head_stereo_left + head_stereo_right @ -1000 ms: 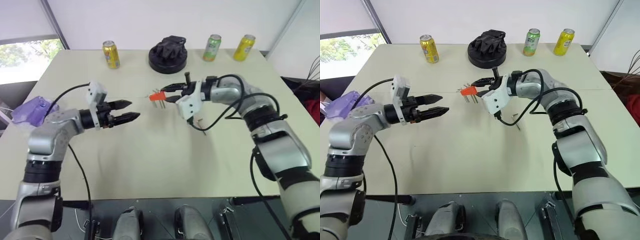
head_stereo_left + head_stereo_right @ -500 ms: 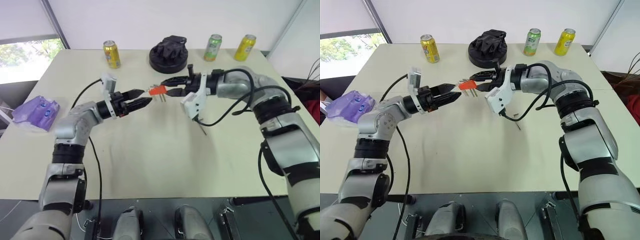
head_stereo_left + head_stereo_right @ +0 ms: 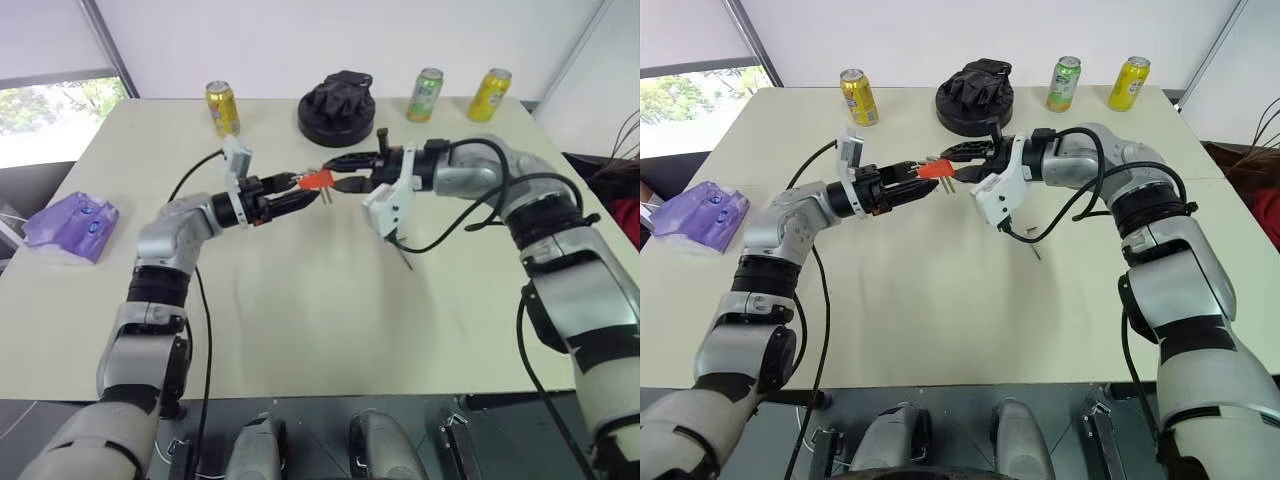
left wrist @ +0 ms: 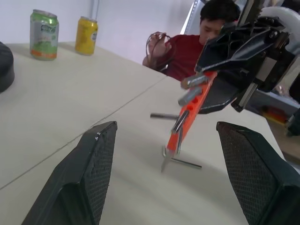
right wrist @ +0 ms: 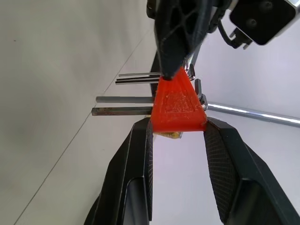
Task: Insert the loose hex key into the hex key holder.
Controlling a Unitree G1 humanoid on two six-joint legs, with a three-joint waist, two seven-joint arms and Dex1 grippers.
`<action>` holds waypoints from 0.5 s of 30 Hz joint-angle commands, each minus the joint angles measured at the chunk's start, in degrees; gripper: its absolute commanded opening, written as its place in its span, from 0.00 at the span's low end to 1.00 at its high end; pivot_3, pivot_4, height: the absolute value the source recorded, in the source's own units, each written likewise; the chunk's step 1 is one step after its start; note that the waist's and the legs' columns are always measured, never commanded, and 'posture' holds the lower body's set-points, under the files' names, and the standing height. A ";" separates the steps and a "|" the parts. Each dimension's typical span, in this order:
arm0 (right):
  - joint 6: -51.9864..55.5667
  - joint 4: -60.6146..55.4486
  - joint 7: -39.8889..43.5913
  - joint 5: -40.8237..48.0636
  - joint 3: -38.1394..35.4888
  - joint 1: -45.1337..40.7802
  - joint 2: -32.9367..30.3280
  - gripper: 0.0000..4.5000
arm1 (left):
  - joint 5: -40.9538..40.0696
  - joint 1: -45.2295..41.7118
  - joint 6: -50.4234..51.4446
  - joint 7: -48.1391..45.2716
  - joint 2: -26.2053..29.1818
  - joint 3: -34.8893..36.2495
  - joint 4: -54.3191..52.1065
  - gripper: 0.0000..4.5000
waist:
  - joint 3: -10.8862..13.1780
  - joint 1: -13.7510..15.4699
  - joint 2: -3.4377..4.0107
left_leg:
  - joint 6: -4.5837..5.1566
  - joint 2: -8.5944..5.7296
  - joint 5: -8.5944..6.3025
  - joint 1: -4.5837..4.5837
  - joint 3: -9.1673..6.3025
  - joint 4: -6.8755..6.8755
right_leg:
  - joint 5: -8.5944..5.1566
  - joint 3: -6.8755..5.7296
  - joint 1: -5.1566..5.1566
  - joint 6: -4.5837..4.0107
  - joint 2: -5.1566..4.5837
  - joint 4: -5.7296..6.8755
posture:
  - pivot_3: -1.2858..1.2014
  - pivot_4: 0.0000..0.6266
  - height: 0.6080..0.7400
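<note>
My right gripper (image 3: 335, 183) is shut on the hex key holder (image 3: 318, 180), an orange-red block with short grey keys sticking out, and holds it above the table's middle. In the right wrist view the holder (image 5: 178, 105) sits pinched between the two fingers. My left gripper (image 3: 303, 190) is open and points at the holder from the left, its fingertips right at the block's end; I cannot tell whether they touch. From the left wrist the holder (image 4: 187, 117) hangs ahead between the spread fingers. The loose hex key (image 3: 1035, 250), a thin dark rod, lies on the table under the right forearm.
At the table's back stand a yellow can (image 3: 222, 108), a black round object (image 3: 338, 108), a green can (image 3: 426, 95) and another yellow can (image 3: 488, 95). A purple bag (image 3: 72, 225) lies at the left edge. A person in a red shirt (image 4: 187, 56) sits beyond the right side.
My left gripper has travelled right and toward the holder, still open, until its tips reach the block. The right gripper has kept its hold on the holder.
</note>
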 commanded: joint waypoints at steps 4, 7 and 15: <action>0.67 -2.64 0.81 3.19 -0.60 0.68 -0.05 0.22 | 0.16 -2.50 -2.20 -1.02 -1.66 0.56 0.67 0.73 | 0.00 0.01 0.00 | 0.00 0.00 0.00 0.00 0.00 0.00 | 0.00 0.00 0.00 0.00 0.00 0.00 | 0.52 0.24 1.00; 0.94 -3.09 1.26 3.71 -0.73 1.02 -0.01 0.22 | 0.57 -2.45 -2.38 -1.47 -2.04 0.16 0.71 0.48 | 0.00 0.01 0.00 | 0.00 0.00 0.00 0.00 0.01 0.00 | 0.00 0.00 0.00 0.00 0.00 0.00 | 0.52 0.24 1.00; 1.70 -4.11 2.04 4.84 -1.09 1.78 0.25 0.22 | 1.66 -2.37 -2.49 -1.20 -2.70 0.27 0.79 0.04 | 0.02 -0.02 -0.02 | 0.00 0.00 0.00 0.00 0.00 0.01 | 0.00 0.00 0.00 0.00 0.00 0.00 | 0.52 0.24 1.00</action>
